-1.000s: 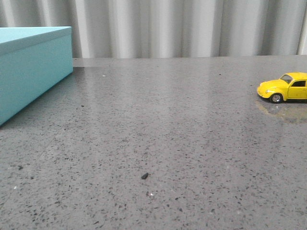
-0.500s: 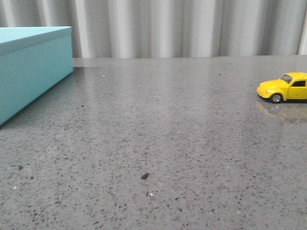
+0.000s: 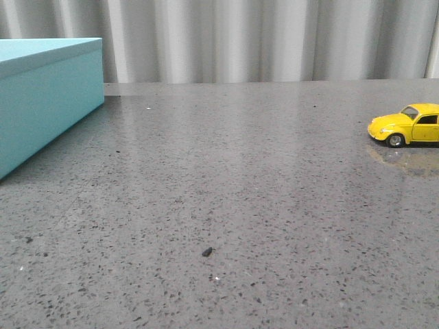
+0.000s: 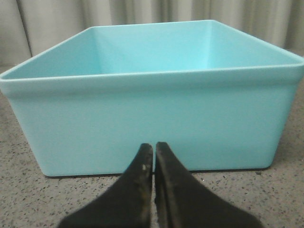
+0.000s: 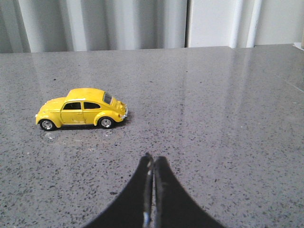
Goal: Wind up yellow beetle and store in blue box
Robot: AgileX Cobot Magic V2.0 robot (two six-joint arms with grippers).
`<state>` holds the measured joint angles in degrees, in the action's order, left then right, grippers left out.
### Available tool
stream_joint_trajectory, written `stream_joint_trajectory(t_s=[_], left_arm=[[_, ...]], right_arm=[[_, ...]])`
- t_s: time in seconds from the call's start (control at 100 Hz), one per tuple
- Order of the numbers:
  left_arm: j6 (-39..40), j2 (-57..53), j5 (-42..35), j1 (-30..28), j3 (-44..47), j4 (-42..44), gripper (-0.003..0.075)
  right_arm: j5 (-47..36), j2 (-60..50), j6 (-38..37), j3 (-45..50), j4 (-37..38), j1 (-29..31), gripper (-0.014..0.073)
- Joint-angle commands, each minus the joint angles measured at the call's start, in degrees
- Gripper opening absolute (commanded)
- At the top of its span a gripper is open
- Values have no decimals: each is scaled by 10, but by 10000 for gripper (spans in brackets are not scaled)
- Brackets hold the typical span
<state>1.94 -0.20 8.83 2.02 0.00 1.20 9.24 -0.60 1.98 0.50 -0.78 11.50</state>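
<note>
At bench's far left corner: box (image 3: pixel 42 96), open-topped, lidless. Near right edge: beetle (image 3: pixel 406 125), upright on wheels, well apart from box. Left gripper (image 4: pixel 154 164) fingers together, facing box wall. Right gripper (image 5: pixel 153 175) fingers together, near beetle.

L gripper (image 4: pixel 153 156) is sitting low w/ both dark fingers pressed together at the tips, nothing between them. R gripper (image 5: pixel 153 166) is doing the same, fingers meeting in a thin seam, holding nothing. Neither arm is showing in the front view; only the finger pairs are visible, each via its own wrist cam.
</note>
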Motion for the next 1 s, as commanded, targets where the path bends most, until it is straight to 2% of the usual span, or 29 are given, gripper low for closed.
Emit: stream_joint_trajectory(t_s=[0.0,0.2,0.65,0.99], left_arm=[[5,-19,-53,0,15,-12,-21],[5,-19,-51,0,15,-36,-21],[5,-18,-35,0,15,-89,-21],[5,17,-55,0,15,-74,-21]], right_arm=[[-45,-11,3,13,1,3,-61],[-38,-11,3,13,28,3,-61],[-47,-11,3,13,30,3,-61],[-39,-11,3,13,30,3,-61]])
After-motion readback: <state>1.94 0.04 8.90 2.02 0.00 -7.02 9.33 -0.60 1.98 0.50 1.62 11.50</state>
